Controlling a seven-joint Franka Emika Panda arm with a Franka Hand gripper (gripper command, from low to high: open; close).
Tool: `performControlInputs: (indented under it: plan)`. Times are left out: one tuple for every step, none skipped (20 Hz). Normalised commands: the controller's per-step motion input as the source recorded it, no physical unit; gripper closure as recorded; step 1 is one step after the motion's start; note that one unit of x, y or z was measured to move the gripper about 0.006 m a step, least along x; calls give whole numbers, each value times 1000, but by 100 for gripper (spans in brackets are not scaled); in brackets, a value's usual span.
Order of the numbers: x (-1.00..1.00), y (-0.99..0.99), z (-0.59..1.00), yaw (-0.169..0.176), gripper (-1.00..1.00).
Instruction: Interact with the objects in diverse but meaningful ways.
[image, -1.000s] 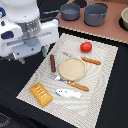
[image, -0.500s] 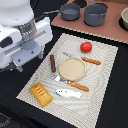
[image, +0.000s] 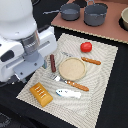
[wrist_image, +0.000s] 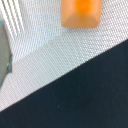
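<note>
In the exterior view, the white Franka arm (image: 25, 47) fills that view's left, its bulky wrist hanging over the near-left part of a pale woven placemat (image: 107, 75) that lies on the dark desk (image: 117, 112). The claw beneath the arm's body is open. On the placemat, the red round tomato (image: 86, 47) sits toward the far side, with a utensil's orange-brown handle (image: 91, 61) just beside it. The dark brown sausage stick (image: 52, 63) lies close to the arm, near the rim of a round tan plate (image: 72, 69) at the mat's middle. A fork with an orange-brown handle (image: 77, 86) lies against the plate's near edge. The small white-and-blue oblong piece (image: 68, 93) rests nearer the camera, and the yellow-orange ridged bread slab (image: 41, 93) lies toward the mat's near-left corner, just below the arm. Beyond the mat, 2 grey pots (image: 95, 14) stand on a brown board (image: 115, 32). In the wrist view, the blurred picture shows an orange block (wrist_image: 80, 12), apparently the bread slab, lying on the woven mat (wrist_image: 45, 60), whose edge runs diagonally against the black desk surface (wrist_image: 85, 95); one finger of the claw shows at the left edge.
</note>
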Motion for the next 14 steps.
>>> performControlInputs:
  plan:
    - [317, -274, -291, -18, -100]
    - [317, -254, -303, -14, -100]
    - [263, -266, -283, -13, -100]
    - [317, -237, -277, -10, -100]
    - [309, -271, -260, -11, -100]
    - [249, -326, -266, -16, -100]
    - [254, -366, -271, -16, -100]
    - [226, -371, -274, -20, -100]
    - [320, -326, -271, -21, -100]
    - [323, -309, -260, -27, -100]
    - [334, -309, -257, -28, -100]
    - [337, -297, -254, -28, -100]
    - [311, -309, -243, -32, -100]
    - [363, -286, -240, -31, -100]
